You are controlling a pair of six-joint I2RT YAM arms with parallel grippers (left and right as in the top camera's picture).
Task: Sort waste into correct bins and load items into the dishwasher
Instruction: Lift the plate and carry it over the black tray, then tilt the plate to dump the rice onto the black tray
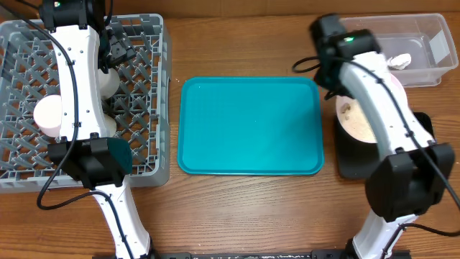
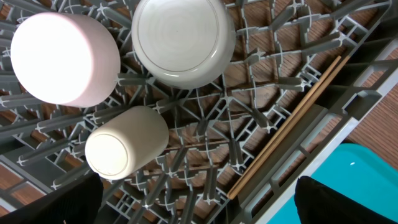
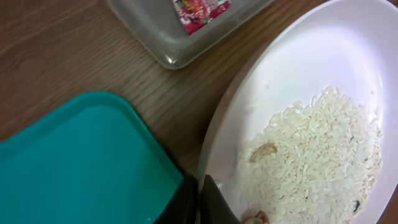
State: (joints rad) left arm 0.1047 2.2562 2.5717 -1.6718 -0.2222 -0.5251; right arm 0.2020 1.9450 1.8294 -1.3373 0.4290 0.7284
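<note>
Left gripper (image 1: 117, 44), riding high under the overhead camera, hangs over the grey dish rack (image 1: 21, 43). Right gripper (image 1: 335, 86) sits at the left rim of the large white plate (image 1: 356, 119), which is above the black tray (image 1: 348, 162). The teal tray (image 1: 248, 126) lies between the two arms. A white tissue (image 1: 399, 61) rests in the clear tub (image 1: 424, 36).

Left wrist view: jaws spread wide and empty above the pink bowl (image 2: 65, 59), white bowl (image 2: 183, 40), cup (image 2: 124, 149) and chopsticks (image 2: 292, 118), all inside the rack.

Right wrist view: fingers are pressed together, apparently pinching the plate's rim. Rice scraps (image 3: 317, 155) lie on the plate. The red wrapper (image 3: 199, 12) lies in the tub.
</note>
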